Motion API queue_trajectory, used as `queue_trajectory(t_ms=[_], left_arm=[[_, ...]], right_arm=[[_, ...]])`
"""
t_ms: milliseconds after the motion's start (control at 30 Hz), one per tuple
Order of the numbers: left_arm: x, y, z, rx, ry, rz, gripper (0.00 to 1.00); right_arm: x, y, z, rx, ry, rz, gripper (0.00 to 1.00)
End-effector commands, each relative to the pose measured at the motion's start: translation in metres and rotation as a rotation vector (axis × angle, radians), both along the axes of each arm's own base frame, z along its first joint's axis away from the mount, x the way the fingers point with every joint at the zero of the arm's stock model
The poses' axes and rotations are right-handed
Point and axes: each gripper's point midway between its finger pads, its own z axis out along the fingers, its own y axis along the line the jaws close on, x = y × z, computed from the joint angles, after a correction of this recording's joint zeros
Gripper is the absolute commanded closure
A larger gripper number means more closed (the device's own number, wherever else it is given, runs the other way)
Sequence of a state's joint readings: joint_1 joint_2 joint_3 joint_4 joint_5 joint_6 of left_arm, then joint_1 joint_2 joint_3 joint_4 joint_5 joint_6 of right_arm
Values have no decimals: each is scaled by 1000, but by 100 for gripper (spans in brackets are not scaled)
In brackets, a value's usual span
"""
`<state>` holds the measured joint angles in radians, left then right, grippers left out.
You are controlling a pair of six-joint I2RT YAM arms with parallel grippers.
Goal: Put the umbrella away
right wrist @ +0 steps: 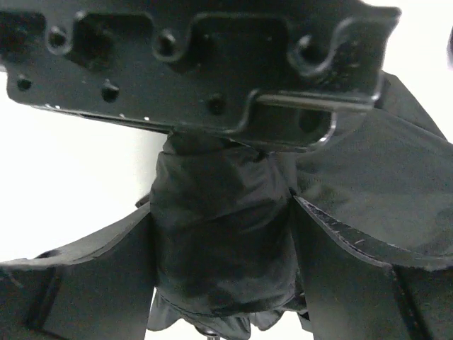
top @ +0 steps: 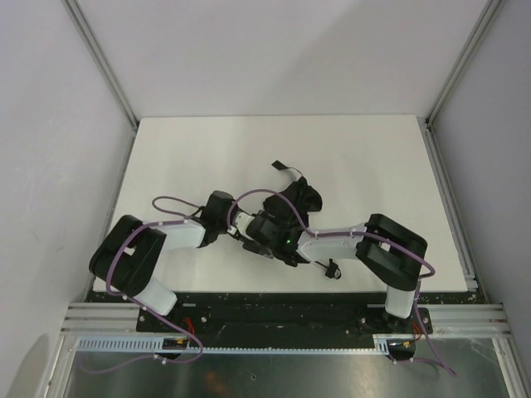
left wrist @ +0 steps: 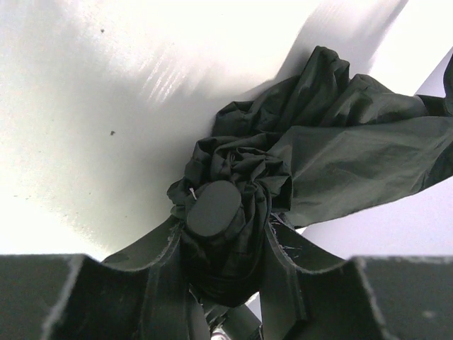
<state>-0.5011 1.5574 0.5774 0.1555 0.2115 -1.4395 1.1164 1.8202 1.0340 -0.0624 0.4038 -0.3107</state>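
Observation:
The black folded umbrella [top: 297,199] lies bunched at the table's middle, with a thin strap [top: 286,168] trailing off its far side. My left gripper [top: 247,230] comes in from the left. In the left wrist view it [left wrist: 223,248] is shut on the umbrella's end, where a rounded black cap [left wrist: 212,207] shows; loose canopy fabric [left wrist: 340,156] spreads to the right. My right gripper [top: 275,235] comes in from the right. In the right wrist view it [right wrist: 223,248] is closing around the gathered canopy bundle [right wrist: 223,227], right below the left gripper's body [right wrist: 198,64].
The white table [top: 373,166] is enclosed by pale walls and metal corner posts [top: 104,66]. A small black loop [top: 332,270] lies near the front edge beside the right arm. Purple cables [top: 178,203] arc over both arms.

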Motion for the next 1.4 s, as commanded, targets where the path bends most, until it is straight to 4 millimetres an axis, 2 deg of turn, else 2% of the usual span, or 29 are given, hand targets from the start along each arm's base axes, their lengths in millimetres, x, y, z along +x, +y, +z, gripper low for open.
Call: queue_trajectory(t_ms=[0, 33, 100, 167, 233, 267, 300, 433, 567, 600, 767, 867, 1000, 1167, 1367], left_arm=[[-35, 27, -34, 134, 162, -25, 100], [-34, 27, -33, 133, 162, -25, 100], [-33, 27, -31, 130, 157, -29, 100], [-29, 26, -28, 127, 140, -39, 100], [-24, 25, -23, 129, 112, -57, 99], [-20, 25, -20, 131, 98, -63, 94], [-17, 25, -17, 133, 82, -69, 87], [-4, 29, -6, 141, 20, -78, 39], [4, 39, 6, 147, -37, -66, 9], [5, 42, 9, 144, -52, -62, 5], [9, 45, 30, 75, -170, -38, 1], [6, 44, 35, 25, -196, -22, 1], [4, 41, 32, -13, -192, -14, 1], [10, 29, 33, -61, -193, -38, 0], [19, 23, 17, -31, -157, -35, 1]], right_arm=[[16, -4, -13, -41, -67, -40, 32], [17, -6, -19, -40, -45, -46, 39], [12, -14, -34, -52, 31, -53, 64], [7, -18, -44, -38, 105, -54, 84], [0, -18, -52, -9, 190, -46, 95], [-3, -19, -56, 4, 234, -42, 98], [-6, -20, -61, 15, 281, -37, 99], [-20, -21, -74, 75, 455, -24, 100], [-31, -22, -82, 150, 615, -20, 100], [-33, -21, -83, 170, 648, -17, 100], [-43, -17, -87, 276, 823, -11, 100], [-42, -19, -90, 339, 910, -34, 100], [-41, -19, -90, 424, 1013, -57, 100], [-40, -17, -88, 495, 1089, -74, 100], [-35, -12, -83, 540, 1095, -53, 100]])
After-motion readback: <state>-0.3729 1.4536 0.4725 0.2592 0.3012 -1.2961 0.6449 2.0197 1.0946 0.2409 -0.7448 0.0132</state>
